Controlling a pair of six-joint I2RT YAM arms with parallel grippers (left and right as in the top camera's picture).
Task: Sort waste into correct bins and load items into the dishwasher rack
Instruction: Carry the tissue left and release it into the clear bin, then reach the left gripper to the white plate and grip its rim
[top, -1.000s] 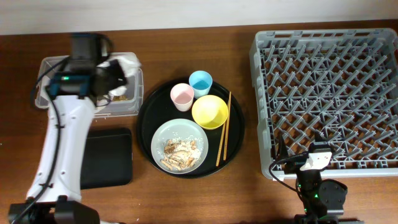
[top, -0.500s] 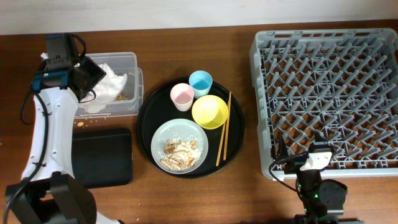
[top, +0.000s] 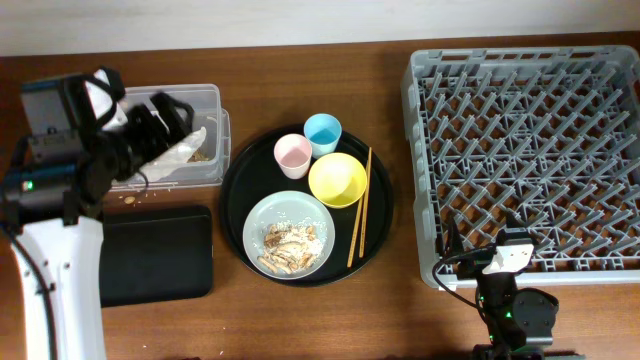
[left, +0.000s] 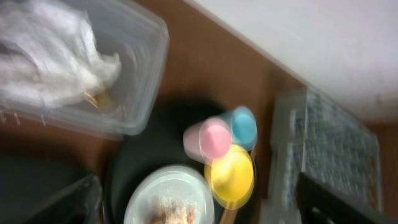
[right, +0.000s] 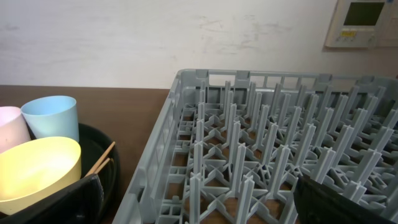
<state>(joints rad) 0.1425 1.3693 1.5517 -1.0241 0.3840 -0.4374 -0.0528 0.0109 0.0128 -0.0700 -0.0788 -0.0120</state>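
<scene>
The left gripper (top: 168, 112) was found with its jaws spread wide and empty, the crumpled napkin (top: 185, 150) lying just beneath them inside the clear box (top: 205, 98). The food scraps (top: 288, 246) on the grey plate (top: 300, 208), judged next, lay beyond the jaw tips, past the box wall, nearer this arm than the right gripper (right: 196, 199), likewise spread

**Left arm** (top: 62, 265): white link running from the 7 o'clock edge of the overhead view up to 10 o'clock, with the wrist turned toward 3 o'clock.

**Left gripper** (top: 163, 112): fingers spread wide with nothing between them. In its wrist view the dark fingertips (left: 65, 200) sit at 7 and 5 o'clock.

**Right arm** (top: 508, 300): folded compactly at 5 o'clock.

**Right gripper** (right: 199, 202): faces 12 o'clock, jaws wide apart, empty.
</scene>
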